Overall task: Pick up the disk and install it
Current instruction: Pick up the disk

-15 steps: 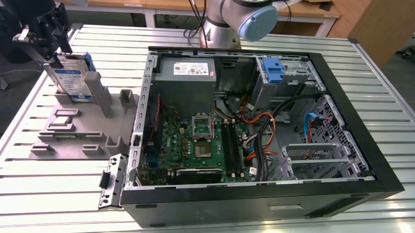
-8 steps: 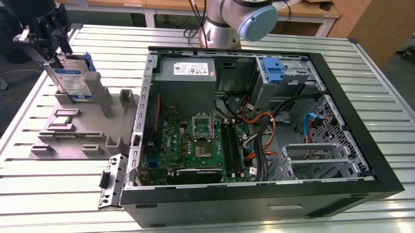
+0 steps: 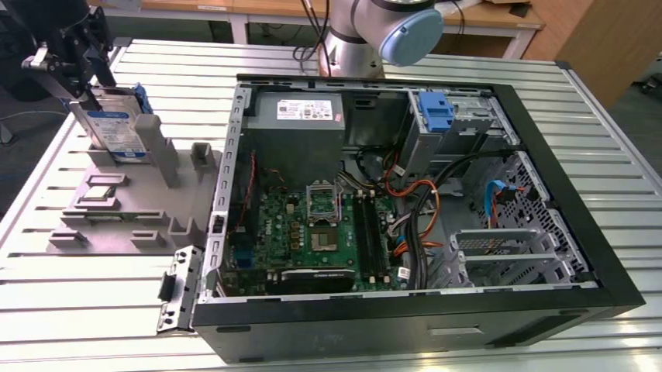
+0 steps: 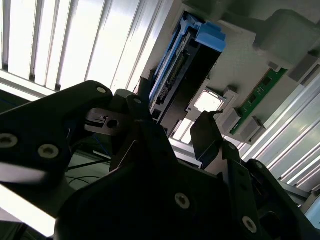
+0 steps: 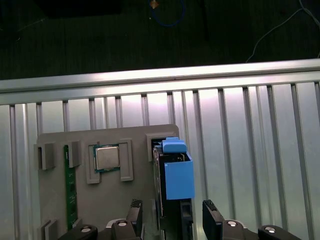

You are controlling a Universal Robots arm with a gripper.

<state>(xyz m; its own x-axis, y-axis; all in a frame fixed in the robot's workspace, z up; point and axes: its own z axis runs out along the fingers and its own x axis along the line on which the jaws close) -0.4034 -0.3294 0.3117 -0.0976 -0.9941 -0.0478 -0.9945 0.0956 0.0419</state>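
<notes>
Gripper (image 3: 95,76) hangs over the desk (image 3: 73,341) at the exterior view's left, directly above the disk (image 3: 112,128). You can see the disk standing on edge in a slot of the grey holder (image 3: 114,225), label side facing the camera and blue carrier along its rear edge. Not picked up yet: it sits in the holder.

In the first wrist view the fingers (image 5: 212,220) are spread, one on each side of the disk (image 5: 177,175). There is a gap on both sides and no contact that you can make out. The second wrist view agrees: the disk (image 4: 185,70) is edge-on, with the finger tips (image 4: 207,135) straddling its near end.

Also on the holder:
- CPU (image 5: 106,157) in a pocket just beside the disk slot.
- RAM stick (image 5: 70,185) one pocket further out.

PC case (image 3: 414,318) lies open on its side, just beside the holder toward the exterior view's right.
- Motherboard (image 3: 310,232) is exposed.
- PSU (image 3: 300,108) sits at the far end.
- Blue bracket (image 3: 436,115) stands upright on the drive cage (image 3: 481,116) in the far corner.

Arm (image 3: 383,31) rises behind the case.
</notes>
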